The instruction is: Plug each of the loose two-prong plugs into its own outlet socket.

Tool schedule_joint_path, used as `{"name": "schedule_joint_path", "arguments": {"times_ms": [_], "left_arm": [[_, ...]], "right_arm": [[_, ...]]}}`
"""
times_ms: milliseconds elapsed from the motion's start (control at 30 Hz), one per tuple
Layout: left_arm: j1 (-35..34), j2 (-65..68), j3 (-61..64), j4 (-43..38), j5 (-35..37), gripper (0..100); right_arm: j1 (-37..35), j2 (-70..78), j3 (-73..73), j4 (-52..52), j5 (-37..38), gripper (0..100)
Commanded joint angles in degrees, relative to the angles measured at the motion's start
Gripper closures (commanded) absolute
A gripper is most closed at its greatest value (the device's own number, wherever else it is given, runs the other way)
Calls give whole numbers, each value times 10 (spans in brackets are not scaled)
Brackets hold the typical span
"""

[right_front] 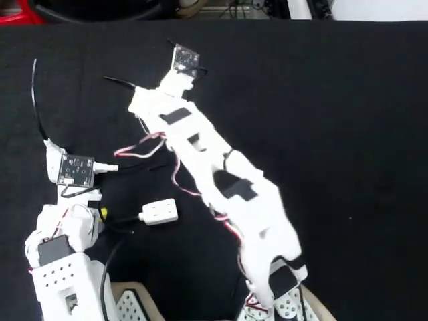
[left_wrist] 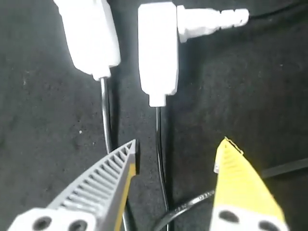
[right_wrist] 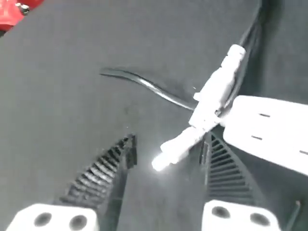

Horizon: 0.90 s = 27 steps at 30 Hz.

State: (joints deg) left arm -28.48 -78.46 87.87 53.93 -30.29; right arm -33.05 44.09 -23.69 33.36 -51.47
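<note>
In the left wrist view two white outlet blocks lie side by side on the black cloth, one plain (left_wrist: 91, 36) and one (left_wrist: 158, 50) with a white plug (left_wrist: 211, 20) stuck into its side. My left gripper (left_wrist: 175, 149) is open just short of them, above their black cables. In the right wrist view a loose white plug (right_wrist: 211, 98) lies slantwise against a white outlet (right_wrist: 269, 130) with bare slots. My right gripper (right_wrist: 166, 144) is open, with the plug's tip between its black fingers (right_wrist: 118, 156).
From above, the right arm (right_front: 200, 144) stretches diagonally across the black table (right_front: 334, 134) towards the far left. The left arm (right_front: 67, 221) sits at the near left. A white outlet (right_front: 159, 212) lies between them, amid black cables (right_front: 37, 100).
</note>
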Motion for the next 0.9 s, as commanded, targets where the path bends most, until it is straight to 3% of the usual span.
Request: {"name": "schedule_joint_path", "arguments": {"times_ms": [0, 467, 633, 867], "left_arm": [[-2, -1, -2, -12, 2, 741], [-2, -1, 2, -13, 2, 741], [-2, -1, 2, -13, 1, 741], [-2, -1, 2, -13, 1, 741]], "right_arm": [[9, 48, -183, 143, -39, 787], [5, 278, -596, 345, -94, 812], [6, 316, -633, 368, -94, 932], [10, 313, -650, 427, -86, 866]]}}
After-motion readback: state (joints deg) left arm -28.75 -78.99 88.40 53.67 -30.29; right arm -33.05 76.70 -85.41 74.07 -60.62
